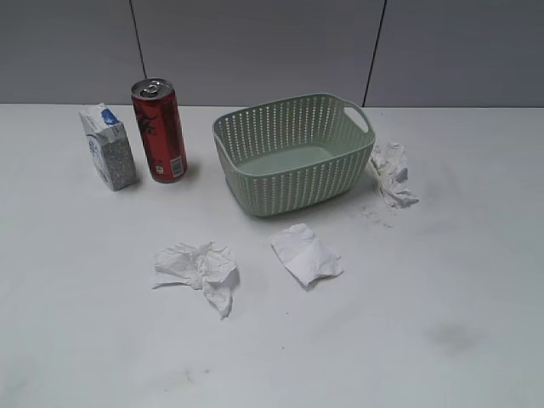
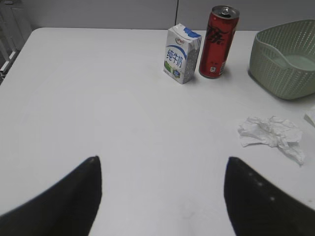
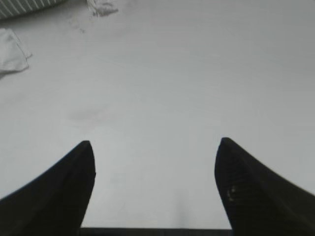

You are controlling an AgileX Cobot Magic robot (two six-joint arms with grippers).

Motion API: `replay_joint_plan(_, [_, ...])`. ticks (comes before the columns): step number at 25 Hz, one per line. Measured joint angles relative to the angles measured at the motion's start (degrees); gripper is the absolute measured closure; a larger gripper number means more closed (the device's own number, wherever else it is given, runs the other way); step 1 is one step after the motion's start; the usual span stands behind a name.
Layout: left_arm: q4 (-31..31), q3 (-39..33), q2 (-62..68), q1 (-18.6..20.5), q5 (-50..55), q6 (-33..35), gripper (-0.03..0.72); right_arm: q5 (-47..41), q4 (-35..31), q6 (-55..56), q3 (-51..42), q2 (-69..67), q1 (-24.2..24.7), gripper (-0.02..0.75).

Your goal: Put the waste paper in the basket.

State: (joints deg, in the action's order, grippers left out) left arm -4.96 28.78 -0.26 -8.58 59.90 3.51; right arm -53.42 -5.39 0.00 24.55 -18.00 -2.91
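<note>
White waste paper lies untouched in three pieces on the surface around the basket (image 1: 293,153): a crumpled piece (image 1: 198,270) at its 7 o'clock, a flatter folded piece (image 1: 305,254) at 6 o'clock, and a third piece (image 1: 393,173) touching its 3 o'clock end, so I judge no pickup has begun. Next, one arm must descend over a piece and pinch it. The left gripper (image 2: 162,196) and right gripper (image 3: 153,189) both stand wide apart, holding nothing, over bare surface.
</note>
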Motion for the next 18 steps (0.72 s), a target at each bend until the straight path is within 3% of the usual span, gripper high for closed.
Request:
replay_joint_plan(7, [0.0, 0.0, 0.0, 0.0, 0.0, 0.0, 0.097, 5.04, -11.94, -11.89, 5.34, -19.53, 0.0, 0.169])
replay_joint_plan(13, [0.0, 0.0, 0.0, 0.0, 0.0, 0.0, 0.097, 5.57, -22.11, -22.54, 13.16, -37.47, 0.0, 0.243])
replay_joint_plan(18, [0.0, 0.0, 0.0, 0.0, 0.0, 0.0, 0.097, 5.17, -22.71, -25.34, 20.73, -51.33, -3.53, 0.261])
